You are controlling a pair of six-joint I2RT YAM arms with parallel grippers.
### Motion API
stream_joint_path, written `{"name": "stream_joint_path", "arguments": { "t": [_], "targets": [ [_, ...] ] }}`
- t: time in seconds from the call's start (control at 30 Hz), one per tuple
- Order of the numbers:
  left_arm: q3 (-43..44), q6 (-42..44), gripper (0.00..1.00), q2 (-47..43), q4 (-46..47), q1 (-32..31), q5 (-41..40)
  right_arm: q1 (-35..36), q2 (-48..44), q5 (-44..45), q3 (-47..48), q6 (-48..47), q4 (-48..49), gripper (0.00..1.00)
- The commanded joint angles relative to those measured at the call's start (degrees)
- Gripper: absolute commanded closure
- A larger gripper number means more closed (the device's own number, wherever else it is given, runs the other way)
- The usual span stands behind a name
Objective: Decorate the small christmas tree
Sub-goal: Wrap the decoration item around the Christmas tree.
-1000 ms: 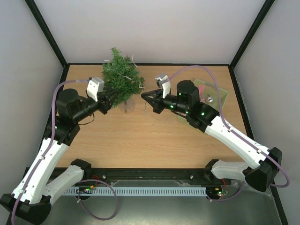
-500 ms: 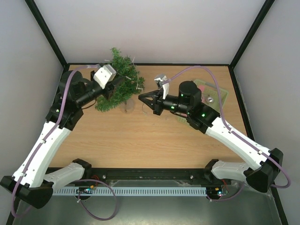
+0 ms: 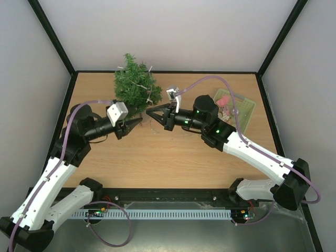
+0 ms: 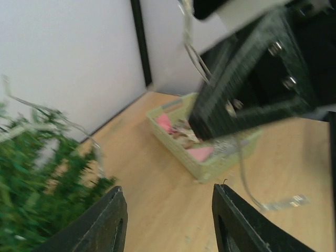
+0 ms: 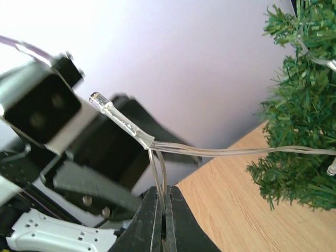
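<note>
The small christmas tree (image 3: pixel 135 90) stands upright at the far edge of the desk (image 3: pixel 157 157), in the upper left part of the overhead frame, close to the back wall. Pale strands of a clear light string (image 3: pixel 150 94) lie across its right-hand branches.

The right tool (image 3: pixel 149 112) points toward the tree from the centre of the frame, just beside its lower right branches. In the right wrist view its tool (image 5: pixel 160 190) is closed, pinching the thin clear wire of the light string (image 5: pixel 210 152). From there the wire runs to the right edge of the frame and into the tree (image 5: pixel 299 105). A short end with a small bulb (image 5: pixel 100 98) sticks up to the upper left.

The left tool (image 3: pixel 135 122) sits below the tree, its tip near the right tool. In the left wrist view its fingers (image 4: pixel 113 220) stand apart with only bare desk between them, so it is open and holds nothing. The tree (image 4: pixel 37 184) fills the lower left, blurred.

A pale green basket (image 3: pixel 247 109) with pink items inside sits at the right of the desk, well apart from the tree.
</note>
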Motion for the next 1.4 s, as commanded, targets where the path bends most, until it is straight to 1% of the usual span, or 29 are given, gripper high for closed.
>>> {"name": "stream_joint_path", "arguments": {
  "t": [0.0,0.13,0.2,0.27,0.37,0.53,0.67,0.8,0.9,0.93,0.97,1.03,1.1,1.17,1.2,1.27,1.37],
  "targets": [
    [-4.6,-5.5,0.53,-3.5,3.6,-0.2,8.1,0.3,0.0,0.5,-0.7,4.1,7.9,0.98],
    [-8.5,-11.3,0.5,-4.8,11.5,-0.2,10.1,0.3,1.2,0.6,-0.7,5.9,10.2,0.98],
    [-10.2,-12.8,0.49,-4.1,14.1,-0.3,10.9,0.3,1.9,0.9,-0.6,7.4,11.4,0.98],
    [-11.2,-12.6,0.48,-3.3,14.6,-0.5,11.2,0.3,2.5,1.2,-0.3,9.1,12.6,0.98],
    [-13.0,-13.3,0.48,-2.5,15.9,-0.6,8.9,0.3,3.2,1.1,0.1,10.3,13.6,0.98],
    [-16.1,-14.4,0.47,-2.6,21.3,-1.5,9.0,0.3,3.4,1.3,0.4,11.2,14.6,0.98],
    [-18.0,-14.3,0.47,-1.7,24.2,-2.7,9.1,0.3,3.6,1.7,0.4,11.7,14.9,0.98],
    [-18.4,-13.0,0.47,-0.5,24.7,-5.2,7.2,0.3,3.9,1.7,0.1,12.5,15.9,0.98],
    [-19.2,-12.8,0.48,-0.5,26.9,-7.0,5.6,0.2,4.1,1.7,-0.4,13.1,17.0,0.98],
    [-19.5,-13.1,0.49,-0.4,28.2,-7.3,5.2,0.3,4.2,1.6,-0.4,13.3,17.2,0.98],
    [-19.8,-13.5,0.53,-0.3,29.4,-7.6,4.9,0.3,4.4,1.5,-0.4,13.6,17.4,0.98],
    [-20.4,-14.4,0.63,0.2,31.3,-8.0,4.8,0.3,4.5,1.6,-0.7,14.0,18.3,0.98],
    [-20.4,-15.3,0.76,0.1,31.6,-8.1,4.5,0.3,4.7,1.8,-0.8,13.9,18.1,0.98],
    [-20.6,-16.4,0.92,-0.9,31.6,-8.1,3.3,0.3,4.7,2.0,-0.8,13.0,16.8,0.98],
    [-20.9,-17.0,0.97,-1.7,31.5,-8.1,2.4,0.3,4.6,2.2,-1.0,12.3,16.1,0.98],
    [-21.3,-18.4,0.98,-3.2,31.2,-8.2,0.9,0.3,4.2,2.8,-1.6,10.8,14.8,0.96],
    [-20.7,-20.9,0.98,-4.4,28.3,-8.2,-1.1,0.3,3.4,4.2,-1.8,7.1,11.1,0.87]
  ]
}}
